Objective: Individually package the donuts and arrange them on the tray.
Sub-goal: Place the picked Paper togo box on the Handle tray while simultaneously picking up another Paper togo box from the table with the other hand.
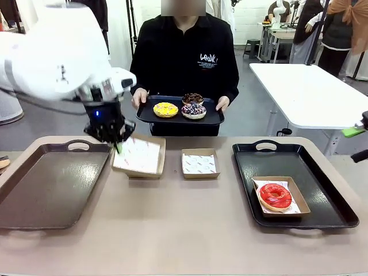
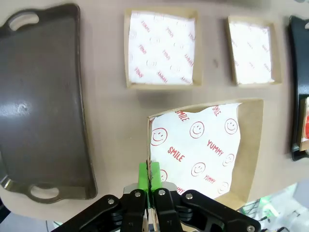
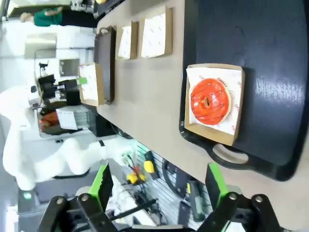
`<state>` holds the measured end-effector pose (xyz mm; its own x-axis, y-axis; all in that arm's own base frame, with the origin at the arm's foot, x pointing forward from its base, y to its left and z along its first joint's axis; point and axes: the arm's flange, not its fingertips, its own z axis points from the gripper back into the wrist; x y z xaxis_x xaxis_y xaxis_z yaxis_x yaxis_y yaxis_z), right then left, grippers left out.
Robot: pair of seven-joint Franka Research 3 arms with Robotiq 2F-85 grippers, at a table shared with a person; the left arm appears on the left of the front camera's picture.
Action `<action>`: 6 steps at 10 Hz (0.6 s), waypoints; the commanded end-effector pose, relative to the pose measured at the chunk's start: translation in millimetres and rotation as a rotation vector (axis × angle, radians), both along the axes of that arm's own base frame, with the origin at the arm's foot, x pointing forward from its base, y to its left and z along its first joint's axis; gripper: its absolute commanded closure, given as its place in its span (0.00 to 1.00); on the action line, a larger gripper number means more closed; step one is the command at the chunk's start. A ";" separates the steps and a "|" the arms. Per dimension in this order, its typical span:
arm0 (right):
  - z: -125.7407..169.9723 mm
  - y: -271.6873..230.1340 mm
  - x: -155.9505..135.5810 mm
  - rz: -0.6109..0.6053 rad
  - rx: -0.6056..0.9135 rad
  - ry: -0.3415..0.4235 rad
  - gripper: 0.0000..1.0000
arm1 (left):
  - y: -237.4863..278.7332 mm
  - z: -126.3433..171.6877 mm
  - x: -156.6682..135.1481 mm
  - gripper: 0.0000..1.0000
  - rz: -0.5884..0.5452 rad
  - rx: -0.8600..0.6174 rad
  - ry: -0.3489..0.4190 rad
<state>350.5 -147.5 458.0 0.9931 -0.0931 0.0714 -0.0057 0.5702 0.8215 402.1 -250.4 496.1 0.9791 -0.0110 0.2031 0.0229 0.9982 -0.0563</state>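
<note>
Front view: beige tabletop (image 1: 172,230); left tool (image 1: 117,146) pinches the lined box (image 1: 139,155) by its rim, with the donuts (image 1: 179,108) beyond to the right on the person's tray (image 1: 150,117). Left wrist view: pads (image 2: 142,174) clamp the box edge. Right wrist view: right tool (image 3: 159,186) spread, red donut (image 3: 210,102) boxed ahead

Tan table (image 1: 172,230) near, spanning the full width. Grey floor (image 1: 253,115) behind it, evenly lit. White table (image 1: 305,86) far right, standing well apart. Farther back, a dark stool (image 1: 252,46) just beside a cluttered desk (image 1: 282,35), with a white wall (image 1: 250,14) behind. Bright indoor light, soft shadows.
</note>
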 end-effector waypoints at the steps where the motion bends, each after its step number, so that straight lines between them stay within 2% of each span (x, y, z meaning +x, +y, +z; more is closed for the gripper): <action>1: -16.8 -20.8 -10.8 -0.064 0.100 -0.004 0.00 | -3.6 17.2 30.6 1.00 0.014 0.006 -0.009; 3: -30.9 -42.9 -37.9 -0.112 0.175 -0.024 0.00 | -8.0 29.7 60.7 1.00 0.033 0.005 -0.027; 6: -49.1 -66.4 -67.2 -0.164 0.241 -0.045 0.00 | -10.8 25.3 97.6 1.00 0.051 0.004 -0.021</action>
